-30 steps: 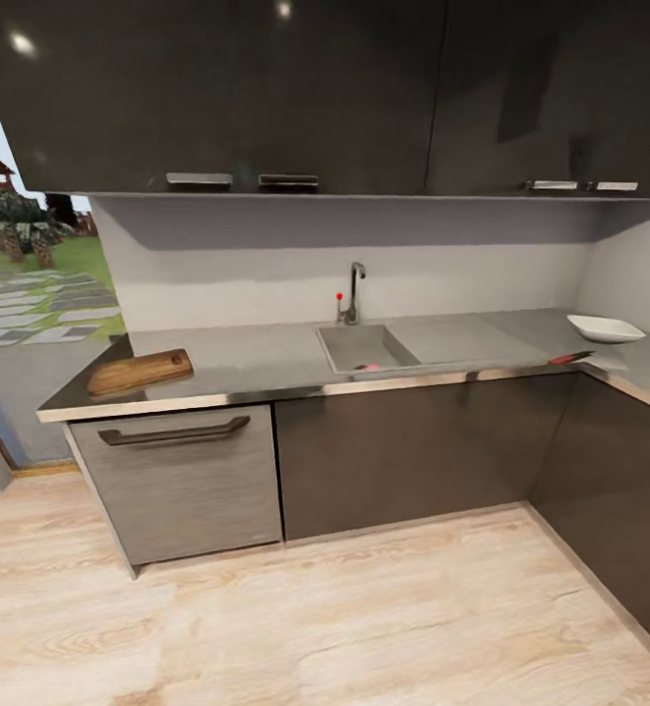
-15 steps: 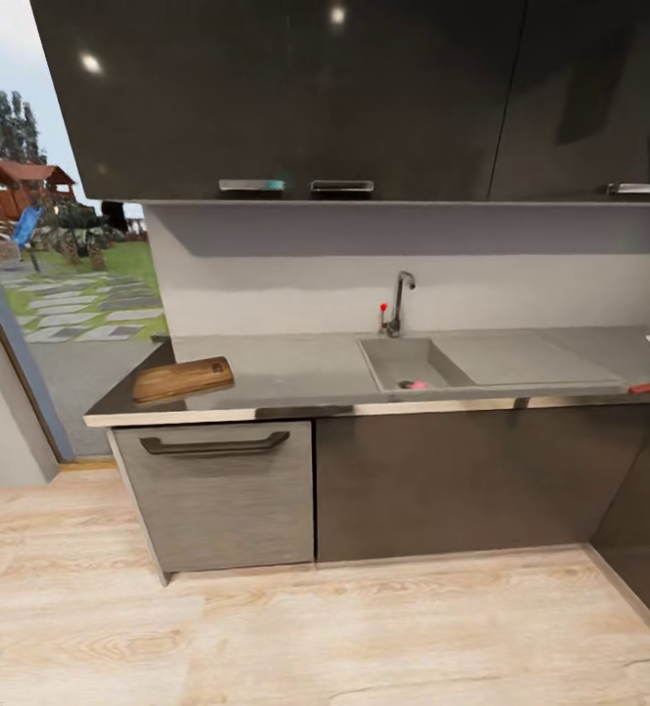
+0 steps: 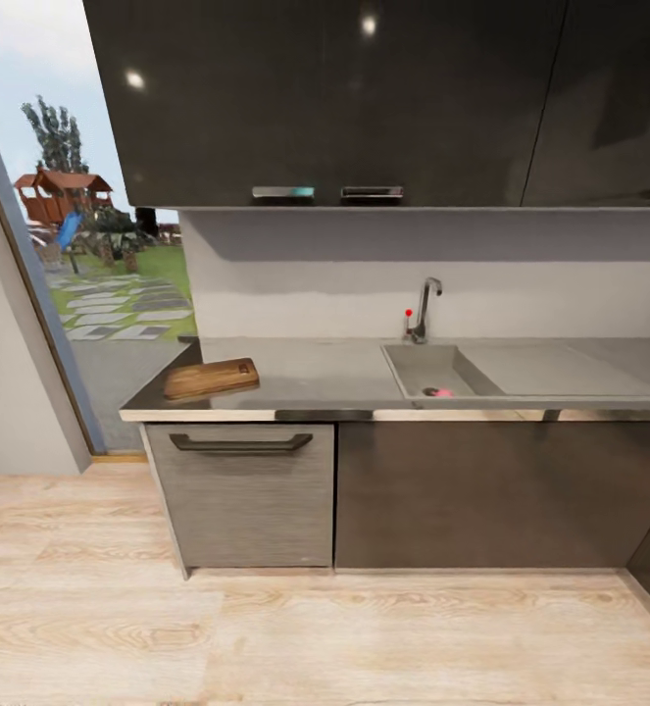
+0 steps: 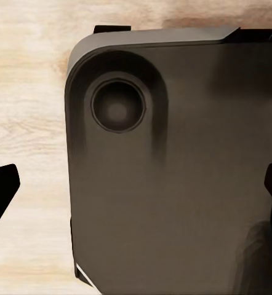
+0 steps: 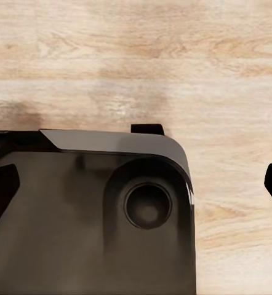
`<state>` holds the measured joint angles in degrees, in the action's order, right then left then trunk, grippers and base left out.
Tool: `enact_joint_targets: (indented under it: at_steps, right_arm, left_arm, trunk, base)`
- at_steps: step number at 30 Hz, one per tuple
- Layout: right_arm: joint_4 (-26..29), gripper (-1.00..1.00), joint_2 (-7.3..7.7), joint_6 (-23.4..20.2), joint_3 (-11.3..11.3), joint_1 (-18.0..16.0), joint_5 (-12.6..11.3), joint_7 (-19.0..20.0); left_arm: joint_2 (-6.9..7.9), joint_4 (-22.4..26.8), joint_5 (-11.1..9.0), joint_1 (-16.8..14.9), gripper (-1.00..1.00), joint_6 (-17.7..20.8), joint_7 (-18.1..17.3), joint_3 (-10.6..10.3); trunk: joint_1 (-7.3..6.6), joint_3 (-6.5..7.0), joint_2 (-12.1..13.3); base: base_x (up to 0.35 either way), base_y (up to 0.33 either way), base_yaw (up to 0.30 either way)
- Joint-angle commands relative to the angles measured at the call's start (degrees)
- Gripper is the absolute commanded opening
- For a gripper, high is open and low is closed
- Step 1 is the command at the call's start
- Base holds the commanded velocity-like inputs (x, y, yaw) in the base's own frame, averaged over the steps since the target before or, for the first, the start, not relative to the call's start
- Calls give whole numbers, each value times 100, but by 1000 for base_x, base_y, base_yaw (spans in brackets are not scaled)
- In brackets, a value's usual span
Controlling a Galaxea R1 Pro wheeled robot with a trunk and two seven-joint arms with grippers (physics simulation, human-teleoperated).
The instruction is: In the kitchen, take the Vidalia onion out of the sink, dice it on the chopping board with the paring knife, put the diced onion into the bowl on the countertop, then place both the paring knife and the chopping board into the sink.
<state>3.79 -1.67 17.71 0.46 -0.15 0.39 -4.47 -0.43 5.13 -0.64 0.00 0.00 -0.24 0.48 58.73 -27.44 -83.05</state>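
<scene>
Head view: I face a kitchen run from the pale wood floor (image 3: 325, 637). The grey countertop (image 3: 315, 378) lies over dark cabinets, with dark wall cupboards (image 3: 364, 98) above. The chopping board (image 3: 211, 378) rests flat near the countertop's left end, close to the front edge, its slot handle toward the sink side. The sink (image 3: 432, 368) is set into the countertop to the right of the board and well apart from it; a flat drainboard (image 3: 570, 368) adjoins the basin on its right. The Vidalia onion (image 3: 440, 392) lies inside the basin against the near wall. The steel tap (image 3: 425, 309) stands at the basin's back rim, a red dot just beside it on the left. A drawer front with a dark bar handle (image 3: 241, 443) sits below the board. At far left a doorway shows a garden with a red-roofed play structure (image 3: 60, 196).

Wrist views: my left gripper (image 4: 139, 196) and right gripper (image 5: 136, 184) each hang over my own dark base and the wood floor. Both show dark fingertips at opposite frame edges, spread wide with nothing between them.

No writing, brand or label can be read anywhere.
</scene>
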Motion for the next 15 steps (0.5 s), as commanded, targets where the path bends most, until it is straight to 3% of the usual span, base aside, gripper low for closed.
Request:
enact_joint_targets:
  at_steps: [1, 15]
  right_arm:
    - [-1, 100, -1, 14, 7, -2, 5, -22]
    - [-1, 100, 0, 14, 15, -2, 5, -14]
  left_arm:
    - [-1, 5, -7, 0, 100, 0, -2, 6]
    - [4, 11, -6, 0, 100, 0, -2, 5]
  trunk:
    - [0, -4, -3]
    - [0, -2, -3]
  base:
    - [0, 0, 27]
    - [0, 0, 4]
